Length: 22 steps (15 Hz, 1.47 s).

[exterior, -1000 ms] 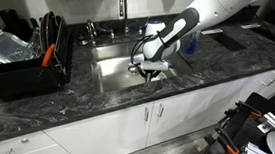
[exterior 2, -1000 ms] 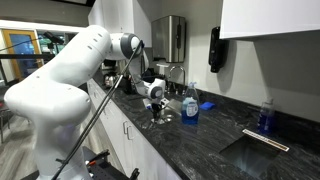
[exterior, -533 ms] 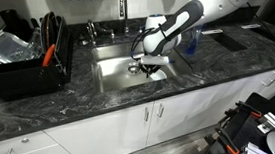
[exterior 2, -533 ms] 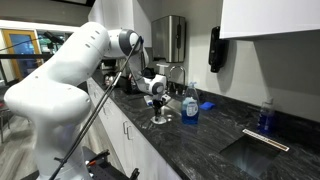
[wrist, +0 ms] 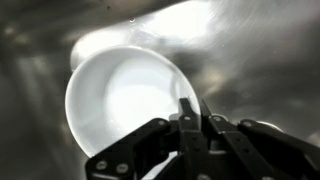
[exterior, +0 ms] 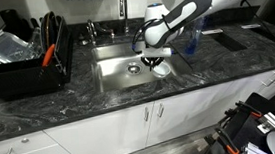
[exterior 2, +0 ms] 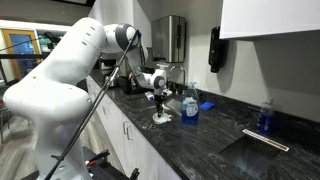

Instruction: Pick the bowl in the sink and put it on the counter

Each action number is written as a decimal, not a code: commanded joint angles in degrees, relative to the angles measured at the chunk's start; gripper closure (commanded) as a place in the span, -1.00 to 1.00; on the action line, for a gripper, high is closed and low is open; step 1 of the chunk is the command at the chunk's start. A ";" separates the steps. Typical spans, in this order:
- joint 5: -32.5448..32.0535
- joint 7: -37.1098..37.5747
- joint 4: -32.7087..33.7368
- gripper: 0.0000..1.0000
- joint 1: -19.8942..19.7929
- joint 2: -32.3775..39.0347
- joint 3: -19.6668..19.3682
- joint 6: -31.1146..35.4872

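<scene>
My gripper (exterior: 157, 58) is shut on the rim of the small white bowl (exterior: 162, 70) and holds it in the air near the right edge of the steel sink (exterior: 117, 74). In an exterior view the bowl (exterior 2: 161, 118) hangs below the gripper (exterior 2: 160, 103), inside the sink basin. In the wrist view the bowl (wrist: 120, 100) fills the left, tilted, with the gripper (wrist: 190, 118) pinching its right rim. The counter (exterior: 79, 100) surrounds the sink.
A chrome faucet (exterior: 123, 4) stands behind the sink. A black dish rack (exterior: 21, 65) with a clear container (exterior: 6, 45) sits on the left of the counter. A blue soap bottle (exterior: 189, 42) (exterior 2: 190, 105) stands just right of the sink, close to the arm.
The gripper has risen within the sink basin with the bowl.
</scene>
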 commanded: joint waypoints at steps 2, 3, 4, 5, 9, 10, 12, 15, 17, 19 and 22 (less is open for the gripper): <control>-4.58 4.03 -3.40 0.96 2.10 -8.11 -1.65 -5.89; -6.42 5.13 -3.63 0.96 2.55 -9.37 -1.99 -7.12; -8.53 6.22 -4.17 0.96 2.91 -10.93 -2.31 -8.63; -10.33 7.33 -4.88 0.96 3.00 -12.37 -2.46 -9.47; -15.82 8.70 -10.90 0.96 1.12 -18.38 -2.36 -11.39; -16.25 8.42 -12.88 0.96 0.13 -19.83 -2.47 -11.68; -15.39 8.69 -8.18 0.82 -0.24 -16.01 -1.10 -11.33; -15.30 8.64 -7.90 0.82 -0.34 -15.66 -0.70 -11.23; -15.27 8.65 -7.88 0.82 -0.27 -15.55 -0.46 -11.22; -15.58 8.14 -7.33 0.96 -0.40 -15.41 -0.63 -12.43; -17.65 6.03 -7.97 0.96 -1.34 -16.45 -1.48 -16.09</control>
